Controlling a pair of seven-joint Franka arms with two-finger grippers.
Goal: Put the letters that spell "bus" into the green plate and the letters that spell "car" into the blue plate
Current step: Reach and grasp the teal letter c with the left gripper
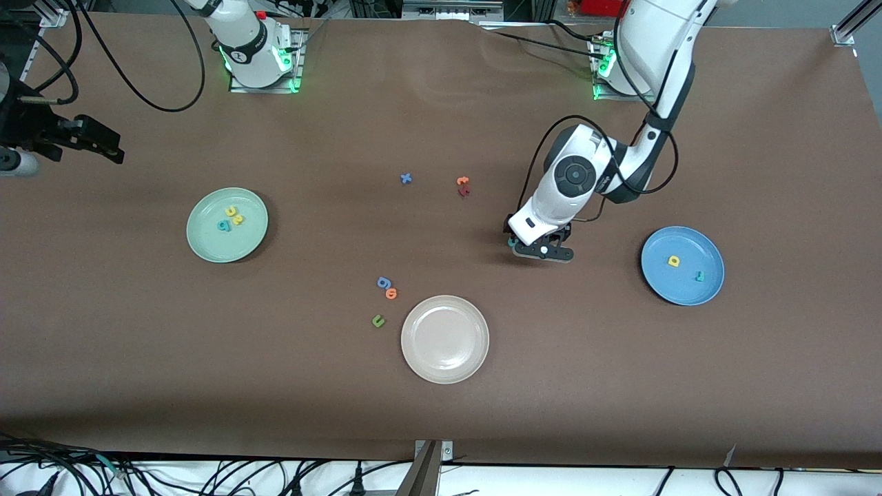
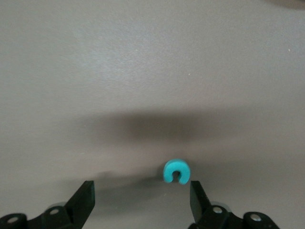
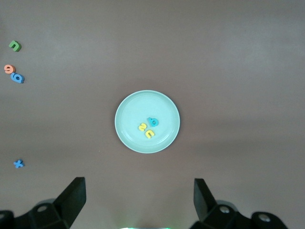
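Fingers on your left gripper [image 2: 140, 200] are spread wide, low over the bare table [image 1: 138, 386] with the teal "c" [image 2: 176, 171] lying loose just past the tips, nothing pinched, and that spot sits between the cream plate [image 1: 444, 339] and the blue plate [image 1: 682, 265], which already holds the yellow "a" [image 1: 673, 260] and teal "r" [image 1: 700, 276]. Farther up, your right gripper [image 3: 138, 200] waits wide open too, high over the green plate [image 3: 147, 121], where the teal "b" [image 3: 153, 121], yellow "u" [image 3: 149, 134] and yellow "s" [image 3: 142, 127] all lie.
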